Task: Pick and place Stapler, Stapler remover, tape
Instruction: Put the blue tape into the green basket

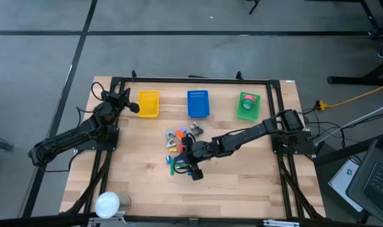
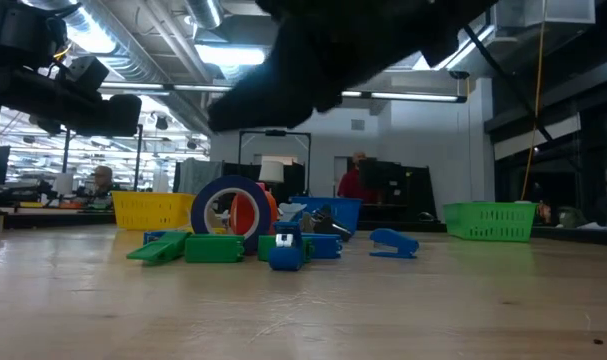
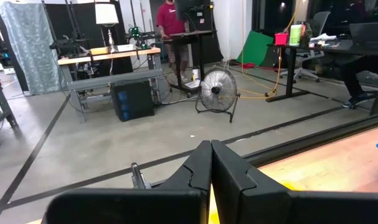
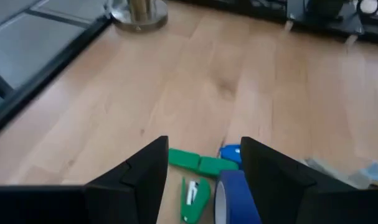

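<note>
While right pincer (image 4: 204, 180) gapes, blue tape roll (image 4: 235, 198) between fingers

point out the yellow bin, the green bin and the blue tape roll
yellow bin (image 1: 148, 104), high view, on its floor
green bin (image 2: 488, 220), low view, on its front wall
blue tape roll (image 2: 211, 203), low view, on its left rim

Blue tape roll (image 2: 233, 212) upright on edge mid-table, green staplers (image 2: 188, 247) lying flat beside it, small blue staple remover (image 2: 394, 242) slightly apart.
</note>
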Controlling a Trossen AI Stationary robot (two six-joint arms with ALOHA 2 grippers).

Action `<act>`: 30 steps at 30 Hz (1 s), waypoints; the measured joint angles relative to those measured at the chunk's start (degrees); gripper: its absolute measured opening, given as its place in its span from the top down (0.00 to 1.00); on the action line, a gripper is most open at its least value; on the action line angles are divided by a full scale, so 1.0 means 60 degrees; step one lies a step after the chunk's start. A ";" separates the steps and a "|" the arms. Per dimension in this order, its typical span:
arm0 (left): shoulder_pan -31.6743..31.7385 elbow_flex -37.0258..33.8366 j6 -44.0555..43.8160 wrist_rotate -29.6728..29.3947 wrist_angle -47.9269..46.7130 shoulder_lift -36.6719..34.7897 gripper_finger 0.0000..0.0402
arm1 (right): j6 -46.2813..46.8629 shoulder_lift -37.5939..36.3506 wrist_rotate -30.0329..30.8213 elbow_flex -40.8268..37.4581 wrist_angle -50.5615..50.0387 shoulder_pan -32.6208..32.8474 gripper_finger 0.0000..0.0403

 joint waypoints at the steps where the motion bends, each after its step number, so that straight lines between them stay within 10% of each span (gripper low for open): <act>1: 0.0001 0.0001 0.0001 -0.0001 0.0004 0.0002 1.00 | -0.0023 0.0075 0.0120 0.0000 -0.0005 0.0001 0.49; 30: -0.0001 -0.0001 0.0000 -0.0001 0.0000 0.0003 1.00 | -0.0423 0.0702 0.0959 -0.0011 -0.0516 -0.0233 0.49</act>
